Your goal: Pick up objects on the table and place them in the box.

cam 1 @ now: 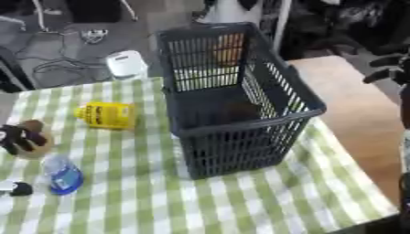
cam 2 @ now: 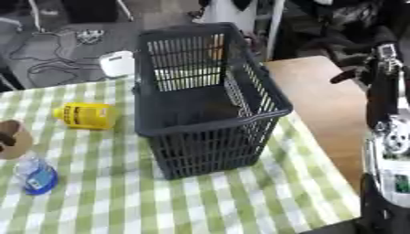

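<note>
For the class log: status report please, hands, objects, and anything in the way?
Left hand curled on brown object at table's left edge. Right hand raised beside basket, fingers unclear. Yellow container, blue bottle still out. Nothing blocking.

I see a matt dark plastic slatted basket [cam 1: 240,114] standing on a green-and-white checked cloth [cam 1: 240,201], soft and unglossy. At nine o'clock from it lies a smooth yellow plastic container [cam 1: 106,115]. At eight o'clock is a clear, glossy plastic bottle [cam 1: 62,176]. At three o'clock, bare tabletop [cam 2: 320,96] looks like smooth pale wood.
</note>
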Controlling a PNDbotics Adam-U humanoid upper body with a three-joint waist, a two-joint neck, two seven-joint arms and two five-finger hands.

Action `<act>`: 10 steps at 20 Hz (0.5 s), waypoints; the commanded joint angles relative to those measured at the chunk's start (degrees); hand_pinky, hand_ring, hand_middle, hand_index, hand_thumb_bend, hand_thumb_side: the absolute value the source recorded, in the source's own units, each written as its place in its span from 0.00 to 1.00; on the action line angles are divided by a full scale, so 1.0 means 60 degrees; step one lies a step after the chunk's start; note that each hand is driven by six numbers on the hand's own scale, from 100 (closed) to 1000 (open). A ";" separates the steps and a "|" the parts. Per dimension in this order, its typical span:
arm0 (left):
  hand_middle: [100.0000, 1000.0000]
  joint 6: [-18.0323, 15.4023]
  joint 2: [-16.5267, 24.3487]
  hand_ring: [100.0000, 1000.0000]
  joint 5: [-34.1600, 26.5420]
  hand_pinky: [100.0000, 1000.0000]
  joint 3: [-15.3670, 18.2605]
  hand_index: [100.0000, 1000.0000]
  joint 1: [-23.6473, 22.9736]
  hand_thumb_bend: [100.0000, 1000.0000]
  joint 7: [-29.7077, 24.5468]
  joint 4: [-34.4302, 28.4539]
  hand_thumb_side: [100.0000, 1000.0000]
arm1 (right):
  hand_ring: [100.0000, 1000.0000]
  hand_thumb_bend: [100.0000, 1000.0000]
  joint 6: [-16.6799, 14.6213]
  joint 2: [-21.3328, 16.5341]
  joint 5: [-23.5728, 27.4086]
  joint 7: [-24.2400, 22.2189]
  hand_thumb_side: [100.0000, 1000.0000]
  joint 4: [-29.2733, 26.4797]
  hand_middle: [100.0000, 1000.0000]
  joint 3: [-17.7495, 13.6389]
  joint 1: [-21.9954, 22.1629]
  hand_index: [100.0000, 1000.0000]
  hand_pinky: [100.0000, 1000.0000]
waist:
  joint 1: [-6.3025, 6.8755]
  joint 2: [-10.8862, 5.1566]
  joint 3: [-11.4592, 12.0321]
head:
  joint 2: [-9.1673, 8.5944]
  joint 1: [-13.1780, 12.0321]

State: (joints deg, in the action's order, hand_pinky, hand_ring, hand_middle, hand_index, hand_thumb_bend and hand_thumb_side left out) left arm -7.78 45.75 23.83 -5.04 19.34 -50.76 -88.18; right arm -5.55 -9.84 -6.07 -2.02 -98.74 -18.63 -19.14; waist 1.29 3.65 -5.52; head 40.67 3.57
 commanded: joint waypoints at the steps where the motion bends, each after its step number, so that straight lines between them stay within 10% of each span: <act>1: 0.86 -0.0139 0.0065 0.84 0.0489 0.79 -0.0213 0.96 0.0353 0.68 -0.0187 0.0235 0.32 | 0.53 0.00 -0.0034 -0.0241 -0.0065 -0.0022 0.61 -0.0118 0.57 0.0020 -0.0105 0.67 0.39 | -0.0003 -0.0126 -0.0016 | -0.0116 -0.0021; 10: 0.88 -0.0086 -0.0384 0.84 0.1836 0.79 -0.0271 0.96 0.0474 0.68 0.0924 0.0576 0.23 | 0.53 0.00 -0.0032 -0.0251 -0.0028 -0.0006 0.62 -0.0113 0.57 0.0000 -0.0084 0.67 0.39 | 0.0000 -0.0092 -0.0014 | -0.0114 0.0000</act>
State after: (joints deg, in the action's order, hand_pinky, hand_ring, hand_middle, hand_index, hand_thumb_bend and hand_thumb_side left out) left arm -8.36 42.43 33.83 -7.11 21.58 -46.57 -84.56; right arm -5.57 -9.85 -6.07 -2.03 -98.73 -18.64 -19.11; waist 1.29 3.65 -5.61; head 40.67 3.57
